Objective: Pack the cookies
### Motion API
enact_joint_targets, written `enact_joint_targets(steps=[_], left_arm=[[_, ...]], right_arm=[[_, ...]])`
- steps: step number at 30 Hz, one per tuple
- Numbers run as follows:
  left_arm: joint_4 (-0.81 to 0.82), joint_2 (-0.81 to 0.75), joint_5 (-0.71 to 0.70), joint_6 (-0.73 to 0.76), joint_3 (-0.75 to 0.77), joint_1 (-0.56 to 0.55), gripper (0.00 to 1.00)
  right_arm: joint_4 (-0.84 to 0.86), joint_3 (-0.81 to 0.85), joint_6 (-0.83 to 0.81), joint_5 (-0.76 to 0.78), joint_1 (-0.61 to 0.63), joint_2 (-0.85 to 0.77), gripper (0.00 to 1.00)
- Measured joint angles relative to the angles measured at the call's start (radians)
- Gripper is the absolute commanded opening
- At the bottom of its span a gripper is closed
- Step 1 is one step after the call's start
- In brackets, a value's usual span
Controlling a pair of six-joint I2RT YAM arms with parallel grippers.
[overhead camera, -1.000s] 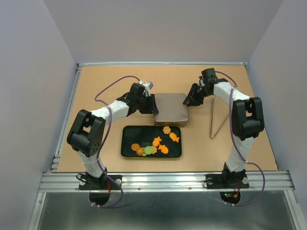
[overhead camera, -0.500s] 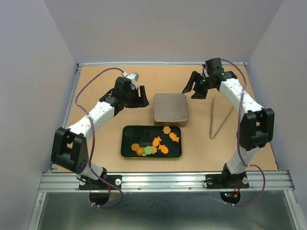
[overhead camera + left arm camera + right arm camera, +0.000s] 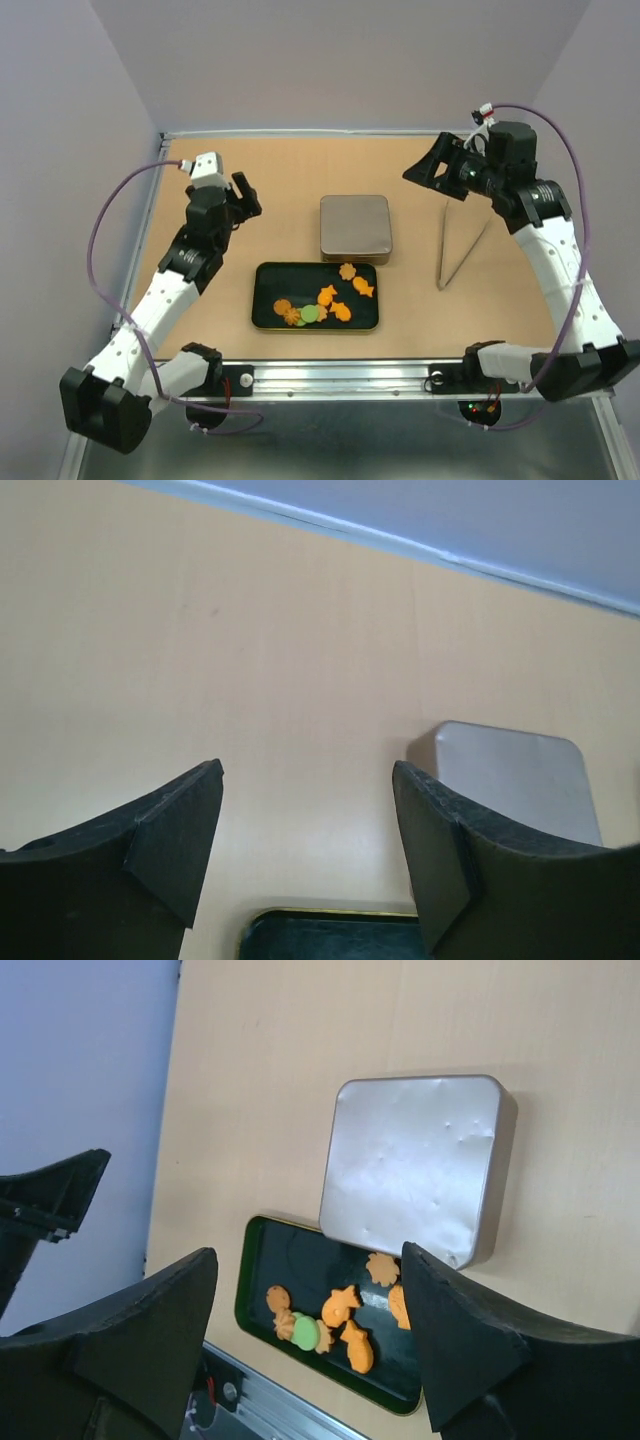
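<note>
With the left gripper point(image 3: 307, 772) and right gripper point(image 3: 308, 1253) both hanging open and empty, I'd pinch the lid point(image 3: 354, 225) by opposite edges and lower it squarely over the cookies point(image 3: 325, 300) in the tray point(image 3: 265, 275)

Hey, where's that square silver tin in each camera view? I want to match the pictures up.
Top external: the silver tin sits mid-table, just beyond the dark tray.
Left wrist: the tin is at the lower right, partly hidden by the camera's own gripper.
Right wrist: the tin is in the middle, slightly above centre.
Shared landmark: the dark tray next to the tin shows in all three, at the bottom edge and lower centre.
</note>
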Motion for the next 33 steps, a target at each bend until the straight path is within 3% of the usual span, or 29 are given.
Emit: enact_joint_targets(steps=[5, 6, 9, 13, 19, 26, 33], left_arm=[[0.298, -0.167, -0.163, 0.07, -0.329, 0.003, 0.81], [0.385, -0.182, -0.185, 0.111, -0.409, 0.003, 0.84], [0.552, -0.16, -0.244, 0.214, -0.573, 0.003, 0.92], [0.752, -0.06, -0.294, 0.305, -0.666, 0.016, 0.94], [1.061, 0.121, -0.291, 0.355, -0.719, 0.074, 0.96], [1.255, 0.377, -0.219, 0.46, -0.622, 0.127, 0.95], [1.337, 0.404, -0.081, 0.417, -0.636, 0.29, 0.99]], right_arm=[[0.016, -0.106, -0.012, 0.006, 0.0, -0.151, 0.87], [0.024, -0.137, -0.012, 0.007, 0.0, -0.178, 0.94], [0.055, -0.218, -0.008, 0.02, 0.0, -0.233, 1.0], [0.087, -0.312, 0.012, 0.085, 0.0, -0.315, 1.0], [0.13, -0.327, 0.035, 0.14, 0.0, -0.365, 1.0], [0.153, -0.327, 0.061, 0.14, 0.0, -0.333, 1.0], [0.157, -0.335, 0.049, 0.159, 0.0, -0.27, 1.0]])
